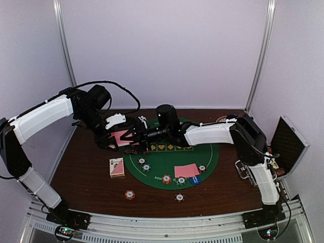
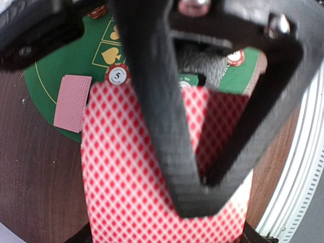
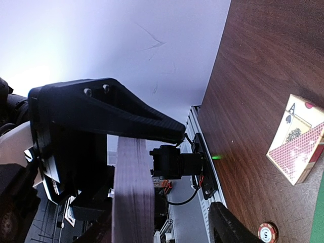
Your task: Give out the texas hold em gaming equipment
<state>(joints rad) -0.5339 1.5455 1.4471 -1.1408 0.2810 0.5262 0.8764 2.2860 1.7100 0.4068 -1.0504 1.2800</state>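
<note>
My left gripper (image 1: 112, 137) is shut on a thick deck of pink-backed cards (image 1: 121, 135), held above the left edge of the round green mat (image 1: 212, 152). In the left wrist view the deck (image 2: 121, 172) fills the lower frame, with my left gripper (image 2: 167, 235) at its bottom edge. My right gripper (image 1: 135, 135) reaches in from the right, its black fingers (image 2: 167, 142) lying over the deck's back. In the right wrist view the deck's edge (image 3: 134, 192) stands between the spread jaws of my right gripper (image 3: 197, 169), against a finger of my left gripper. Pink cards (image 1: 186, 170) lie on the mat beside a blue button (image 1: 195, 179).
A card box (image 1: 117, 167) showing an ace lies on the brown table left of the mat, also in the right wrist view (image 3: 298, 144). Striped chips lie on the mat (image 1: 166, 179) and in front of it (image 1: 130, 194). The silver-edged case (image 1: 288, 144) stands at the right.
</note>
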